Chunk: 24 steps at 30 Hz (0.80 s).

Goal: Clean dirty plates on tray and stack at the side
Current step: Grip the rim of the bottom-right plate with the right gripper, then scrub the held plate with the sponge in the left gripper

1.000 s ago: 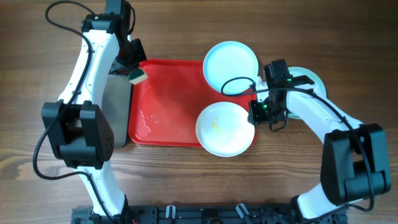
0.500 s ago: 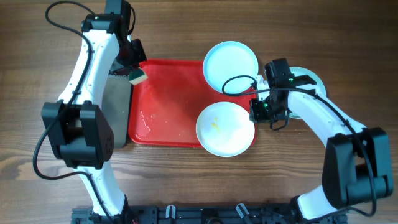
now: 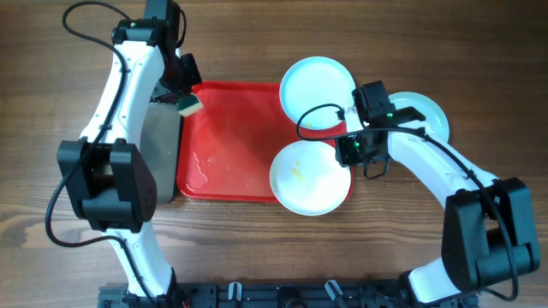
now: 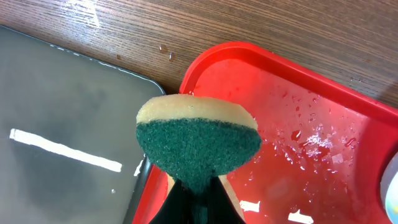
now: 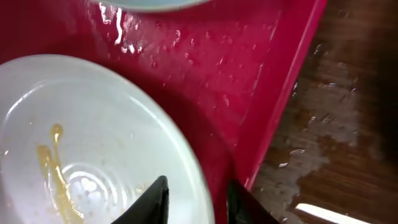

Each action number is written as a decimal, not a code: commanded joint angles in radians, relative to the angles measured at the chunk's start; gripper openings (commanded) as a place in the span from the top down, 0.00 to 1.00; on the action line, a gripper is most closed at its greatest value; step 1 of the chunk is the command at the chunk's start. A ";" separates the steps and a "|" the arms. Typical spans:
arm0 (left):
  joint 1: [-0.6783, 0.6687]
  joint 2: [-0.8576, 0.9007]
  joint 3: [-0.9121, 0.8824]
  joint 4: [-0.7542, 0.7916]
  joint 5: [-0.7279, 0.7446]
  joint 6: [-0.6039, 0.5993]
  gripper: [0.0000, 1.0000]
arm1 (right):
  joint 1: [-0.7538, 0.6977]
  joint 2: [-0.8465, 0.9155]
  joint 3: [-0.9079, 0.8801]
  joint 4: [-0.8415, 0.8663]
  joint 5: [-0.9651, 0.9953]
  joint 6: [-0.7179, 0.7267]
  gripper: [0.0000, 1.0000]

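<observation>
White rounded link shells and bulky black joint housings are seen on the left arm (image 3: pixel 128 81). A black cable is looped off its upper end, and another runs along the lower links. The right arm (image 3: pixel 428 158) is built the same, with a thin black cable looped at the wrist and a small green light on the black wrist block. Narrow black fingers are noted on the left gripper (image 4: pixel 194 196), tapered black ones on the right gripper (image 5: pixel 196 202). A black base rail (image 3: pixel 257 295) is seen.

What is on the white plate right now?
A yellow smear and a little water lie on the white plate. The right gripper straddles its rim, covering a sliver of it.
</observation>
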 commanded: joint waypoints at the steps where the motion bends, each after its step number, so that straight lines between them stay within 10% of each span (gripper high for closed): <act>1: -0.003 -0.009 0.019 0.000 0.012 0.013 0.96 | 0.001 0.011 -0.008 0.038 0.038 0.006 0.66; 16: -0.003 -0.009 0.019 -0.001 0.012 0.013 0.96 | 0.027 0.008 0.006 -0.079 -0.197 0.009 0.96; 24: -0.002 -0.009 0.019 0.007 0.012 0.013 0.96 | 0.357 0.023 0.160 0.184 0.233 0.572 0.96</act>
